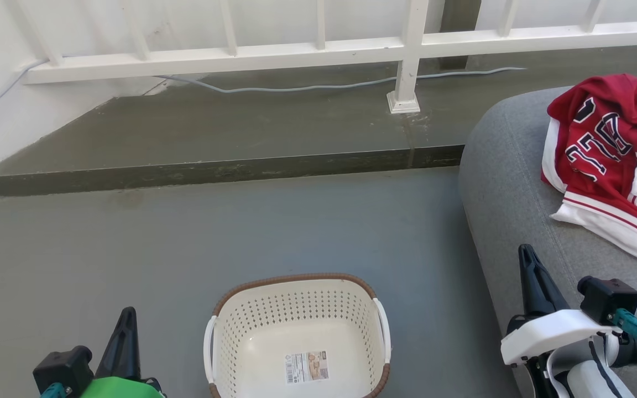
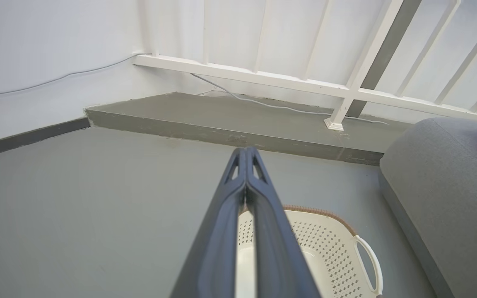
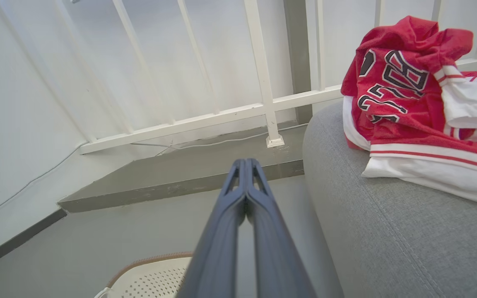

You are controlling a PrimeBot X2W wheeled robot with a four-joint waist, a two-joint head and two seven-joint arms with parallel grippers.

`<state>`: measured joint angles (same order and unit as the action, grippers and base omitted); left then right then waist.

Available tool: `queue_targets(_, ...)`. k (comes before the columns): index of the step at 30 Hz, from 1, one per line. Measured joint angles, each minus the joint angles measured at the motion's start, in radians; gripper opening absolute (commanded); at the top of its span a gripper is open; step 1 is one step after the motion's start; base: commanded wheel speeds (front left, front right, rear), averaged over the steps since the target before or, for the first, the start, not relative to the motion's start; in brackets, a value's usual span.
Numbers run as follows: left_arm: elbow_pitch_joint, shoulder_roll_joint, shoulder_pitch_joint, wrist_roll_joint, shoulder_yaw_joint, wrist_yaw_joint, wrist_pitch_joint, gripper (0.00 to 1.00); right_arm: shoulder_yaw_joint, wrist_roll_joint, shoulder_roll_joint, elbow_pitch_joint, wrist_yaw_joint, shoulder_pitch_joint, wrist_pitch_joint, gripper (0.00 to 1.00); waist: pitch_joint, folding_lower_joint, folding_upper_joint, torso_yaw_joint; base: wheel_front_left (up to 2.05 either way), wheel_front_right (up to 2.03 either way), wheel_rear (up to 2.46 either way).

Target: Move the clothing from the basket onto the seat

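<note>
Right gripper (image 1: 526, 258) and left gripper (image 1: 126, 319) have their fingers pressed together, holding nothing. The basket (image 1: 296, 278) is bare and the red jersey (image 1: 606, 149) lies on the sofa cushion (image 1: 509, 215). The job doesn't look done, with the jersey still out of the basket.

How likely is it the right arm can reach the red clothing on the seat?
Probably yes: the right gripper is by the seat, only bare cushion between it and the clothing, though shut.

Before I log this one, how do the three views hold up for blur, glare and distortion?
Head view: even daylight, sharp, lettering on the clothing crisp. Left wrist view: wide-angle splays the railing; left end effector soft near the lens. Right wrist view: right end effector likewise soft, white wall very bright.
</note>
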<state>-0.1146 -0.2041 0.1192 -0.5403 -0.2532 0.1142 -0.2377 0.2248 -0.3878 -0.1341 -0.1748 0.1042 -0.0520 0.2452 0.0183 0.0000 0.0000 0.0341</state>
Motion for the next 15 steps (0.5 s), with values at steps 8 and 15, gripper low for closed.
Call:
queue_targets(8, -0.001, 0.010, 0.000, -0.087, 0.023, -0.010, 0.020, 0.00, -0.020, -0.105, 0.005, 0.001, -0.016, 0.000, -0.019, 0.00, -0.002, 0.0000, 0.0000, -0.002, 0.00, 0.00, 0.00)
queue_targets(15, -0.005, 0.027, -0.001, -0.163, 0.043, -0.028, 0.048, 0.00, -0.045, -0.205, 0.010, 0.001, -0.029, 0.001, -0.046, 0.00, -0.004, 0.0000, 0.0000, -0.005, 0.00, 0.00, 0.00)
